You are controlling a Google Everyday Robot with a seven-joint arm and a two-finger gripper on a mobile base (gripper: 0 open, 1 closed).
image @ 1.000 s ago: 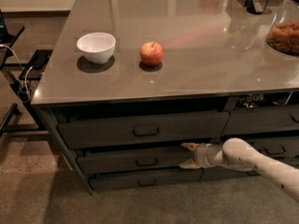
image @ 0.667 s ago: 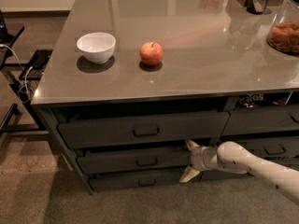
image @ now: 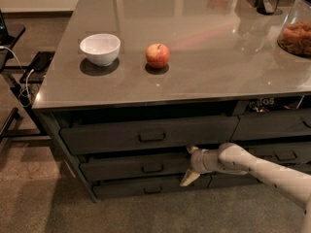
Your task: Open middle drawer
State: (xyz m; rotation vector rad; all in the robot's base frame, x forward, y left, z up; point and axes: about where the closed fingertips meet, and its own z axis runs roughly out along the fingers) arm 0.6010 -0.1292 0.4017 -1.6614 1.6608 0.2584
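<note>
The middle drawer (image: 131, 166) is a wide dark grey front under the counter, with a small black loop handle (image: 152, 169) at its centre. My gripper (image: 189, 164) is at the right end of that front, to the right of the handle. It is open: one fingertip (image: 192, 150) is at the drawer's top edge and the other is at its bottom edge. The pale arm (image: 262, 171) reaches in from the lower right. The drawer's inside does not show.
A taller drawer (image: 150, 136) lies above and a low one (image: 153, 189) below; narrower drawers (image: 286, 155) are to the right. On the grey counter (image: 194, 81) stand a white bowl (image: 100, 48), an apple (image: 158, 56) and a jar (image: 296, 33). A black stand with cables (image: 19, 76) is at left.
The fingers have spread a little further apart from a mostly open pose. The gripper has shifted slightly left along the middle drawer's front. The drawers look unmoved.
</note>
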